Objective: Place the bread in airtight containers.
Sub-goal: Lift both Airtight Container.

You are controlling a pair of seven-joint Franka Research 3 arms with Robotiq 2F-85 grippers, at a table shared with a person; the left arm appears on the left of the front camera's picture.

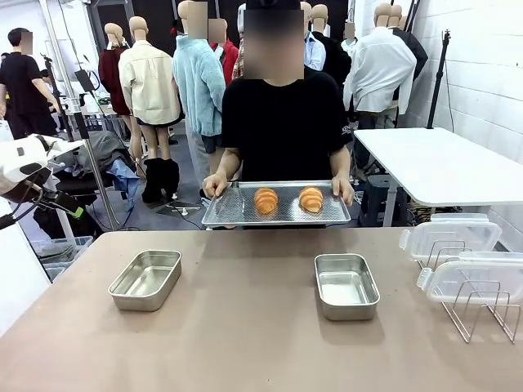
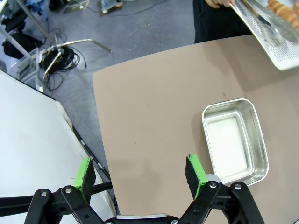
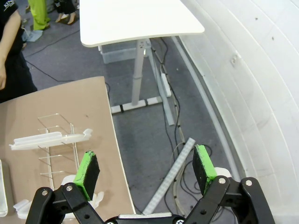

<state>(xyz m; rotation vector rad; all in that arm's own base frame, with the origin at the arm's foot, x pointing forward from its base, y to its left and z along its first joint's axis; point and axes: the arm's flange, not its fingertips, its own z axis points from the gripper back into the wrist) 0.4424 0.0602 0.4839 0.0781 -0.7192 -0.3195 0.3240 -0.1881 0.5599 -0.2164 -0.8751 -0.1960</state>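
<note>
- On the brown worktop (image 1: 245, 343), two empty pans (image 1: 146, 279) (image 1: 346, 285) are set apart.
- Two rolls (image 1: 265, 200) (image 1: 310, 198) are carried on a tray (image 1: 233, 214) held by a person (image 1: 282, 122) beyond it.
- The left jaws and right jaws are spread wide, empty.

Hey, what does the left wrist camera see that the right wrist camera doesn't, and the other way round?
Left wrist, not right wrist: the open left gripper, one empty steel container, and a corner of the perforated tray carrying a roll. Right wrist, not left wrist: the open right gripper, the wire rack with a clear lid on it, the white side table. Both: the brown table and the person in black.
</note>
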